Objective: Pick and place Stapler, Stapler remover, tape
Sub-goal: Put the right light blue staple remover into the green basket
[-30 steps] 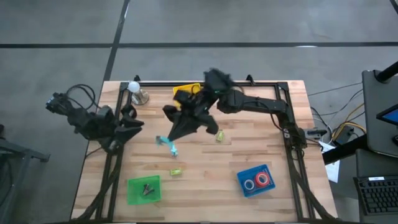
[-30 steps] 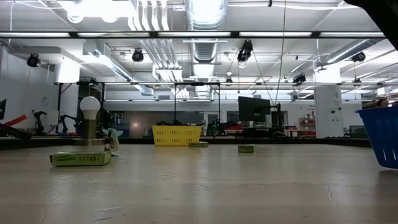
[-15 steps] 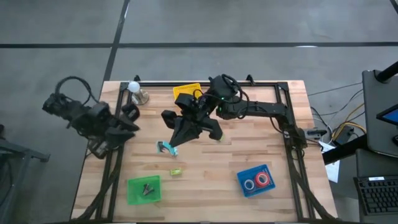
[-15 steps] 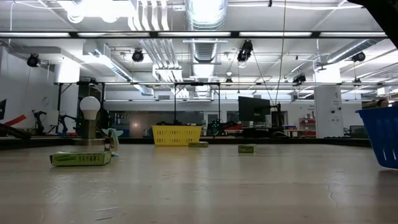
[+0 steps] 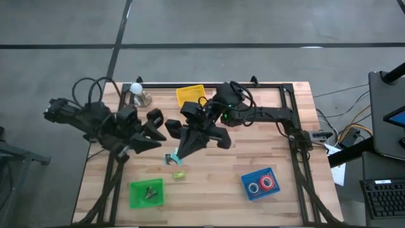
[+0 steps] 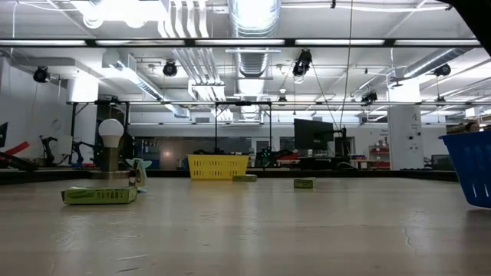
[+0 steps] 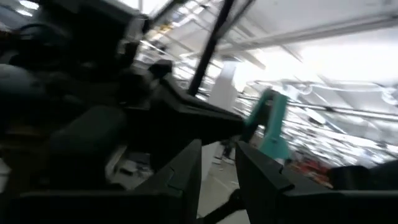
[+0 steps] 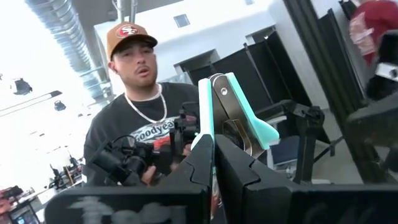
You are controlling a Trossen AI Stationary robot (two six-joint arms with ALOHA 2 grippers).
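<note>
The teal stapler remover (image 5: 171, 158) is in my right gripper (image 5: 181, 150), above the middle of the table. In the right wrist view it sticks out past the shut fingers (image 8: 213, 149), showing teal wings and a metal jaw (image 8: 231, 115). My left gripper (image 5: 158, 126) is open just to the left of it, and its wrist view shows the remover (image 7: 271, 124) ahead of the fingers (image 7: 217, 165), apart from them. One red and one whitish tape roll (image 5: 261, 183) lie in a blue tray (image 5: 248, 180). A small yellow-green object (image 5: 179, 174) lies on the table. My right gripper pinches the stapler remover's near end (image 8: 208, 140) between its two fingers, which point slightly upward toward the table's near left. The remover points out beyond the fingertips and is lifted clear of the table.
A green tray (image 5: 136, 190) with small dark pieces sits near the front left, a yellow basket (image 5: 188, 95) and a bulb on a stand (image 5: 137, 89) at the far edge. A person shows beyond the table in the right wrist view (image 8: 143, 124).
My right gripper, still shut on the remover, has moved toward the near edge and a little right. My left arm has swung right from the table's left edge toward the remover. A small green object at mid-table is now hidden under the right arm.
</note>
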